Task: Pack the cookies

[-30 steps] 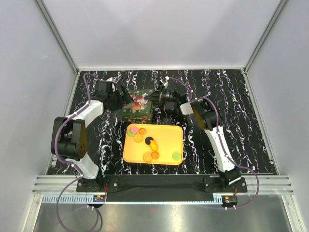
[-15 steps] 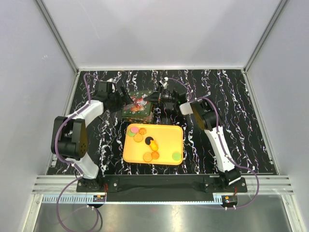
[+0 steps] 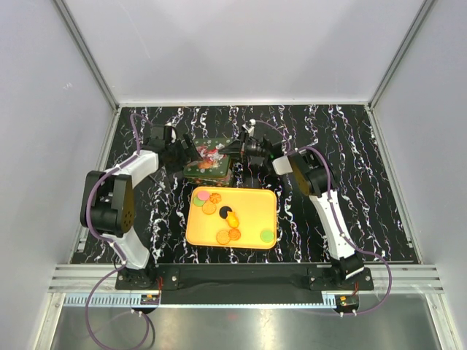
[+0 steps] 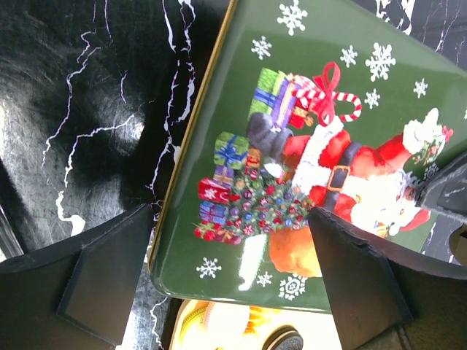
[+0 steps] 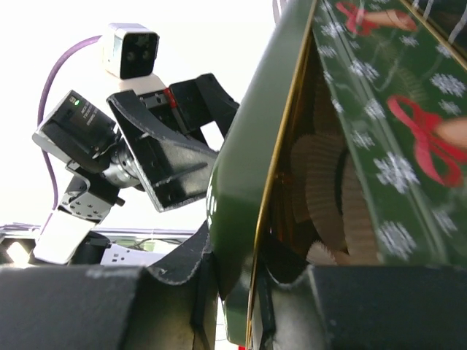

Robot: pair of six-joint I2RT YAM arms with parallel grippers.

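Cookies (image 3: pixel 209 208) flat on tray (image 3: pixel 255 208), tin lid (image 4: pixel 306 146) tilted

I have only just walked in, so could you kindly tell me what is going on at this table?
Both arms are working on a green rectangular Christmas tin. The right gripper pinches the edge of its Santa-printed lid, which stands ajar, showing brown crinkled paper cups inside. The left gripper is open at the tin's opposite side. The small round cookies lie on the orange rectangular tray; none are visibly packed.
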